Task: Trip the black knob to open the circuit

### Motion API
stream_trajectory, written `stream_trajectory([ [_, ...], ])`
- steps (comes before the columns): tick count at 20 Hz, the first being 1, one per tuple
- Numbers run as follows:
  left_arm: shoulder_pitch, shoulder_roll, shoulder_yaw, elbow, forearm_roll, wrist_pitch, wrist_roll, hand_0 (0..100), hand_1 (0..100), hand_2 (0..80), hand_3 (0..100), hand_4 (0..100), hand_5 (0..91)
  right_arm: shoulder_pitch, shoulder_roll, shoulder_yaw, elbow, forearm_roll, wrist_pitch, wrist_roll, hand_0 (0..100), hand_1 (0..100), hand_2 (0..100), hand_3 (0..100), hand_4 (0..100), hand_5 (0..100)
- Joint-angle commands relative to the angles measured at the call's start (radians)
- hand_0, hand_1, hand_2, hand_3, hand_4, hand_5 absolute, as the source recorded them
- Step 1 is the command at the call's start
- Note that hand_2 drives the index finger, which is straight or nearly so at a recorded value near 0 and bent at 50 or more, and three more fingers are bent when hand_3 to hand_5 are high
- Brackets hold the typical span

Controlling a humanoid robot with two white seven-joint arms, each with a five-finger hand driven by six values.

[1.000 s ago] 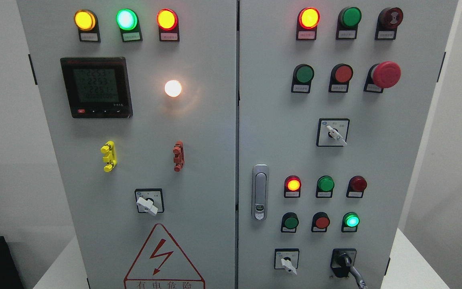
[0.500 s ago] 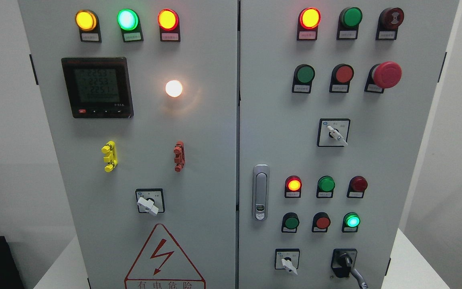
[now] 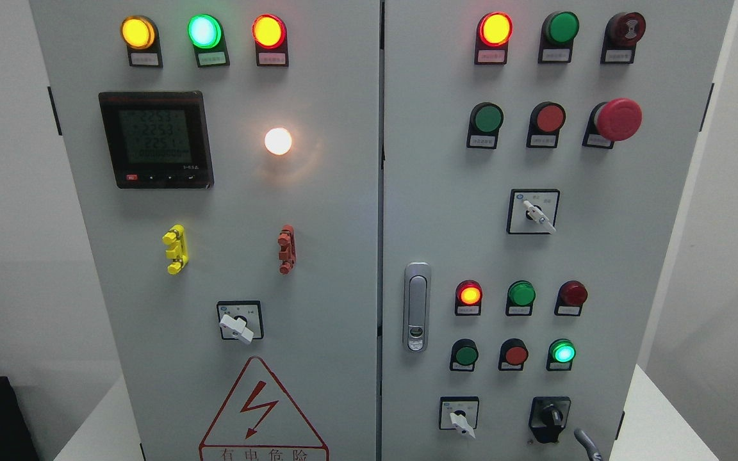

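The black knob [image 3: 549, 417] sits at the bottom right of the grey cabinet's right door [image 3: 599, 256], its handle pointing down. Only a small grey piece of my right hand [image 3: 589, 444] shows at the bottom edge, just right of and below the knob and apart from it. The remainder of that hand is out of frame. My left hand is not in the picture.
A white selector switch [image 3: 459, 419] sits left of the knob. Above it are lit and unlit lamps, a lit green lamp [image 3: 562, 352] and a red mushroom button [image 3: 617, 119]. The door latch [image 3: 416, 307] is near the seam. The left door carries a meter [image 3: 155, 139].
The grey piece of my right hand, which lay against the knob, has dropped away to the lower right. The knob's handle has not clearly turned.
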Motion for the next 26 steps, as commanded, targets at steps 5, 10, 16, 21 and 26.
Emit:
stream_trajectory([
  [5, -0.002, -0.002, 0.001, 0.0, 0.002, -0.002, 0.0, 12, 39, 0.0, 0, 0, 0.0, 0.033, 0.004, -0.003, -0.074, -0.003, -0.016, -0.034, 0, 6, 9, 100, 100, 100],
  [10, -0.002, -0.002, 0.001, 0.0, 0.002, -0.002, 0.0, 12, 39, 0.0, 0, 0, 0.0, 0.099, 0.01, 0.005, -0.132, -0.006, -0.018, -0.035, 0, 5, 6, 100, 98, 95],
  [16, -0.002, -0.002, 0.001, 0.0, 0.002, -0.002, 0.0, 12, 39, 0.0, 0, 0, 0.0, 0.153, 0.017, 0.01, -0.167, -0.009, -0.033, -0.026, 0, 4, 4, 59, 47, 47],
  [21, -0.002, -0.002, 0.001, 0.0, 0.002, -0.002, 0.0, 12, 39, 0.0, 0, 0, 0.0, 0.172, 0.023, 0.01, -0.17, -0.007, -0.034, -0.023, 0, 3, 1, 30, 20, 21],
  [26, -0.002, -0.002, 0.001, 0.0, 0.002, -0.002, 0.0, 12, 39, 0.0, 0, 0, 0.0, 0.179, 0.025, 0.01, -0.175, -0.007, -0.034, -0.021, 0, 2, 0, 16, 10, 7],
])
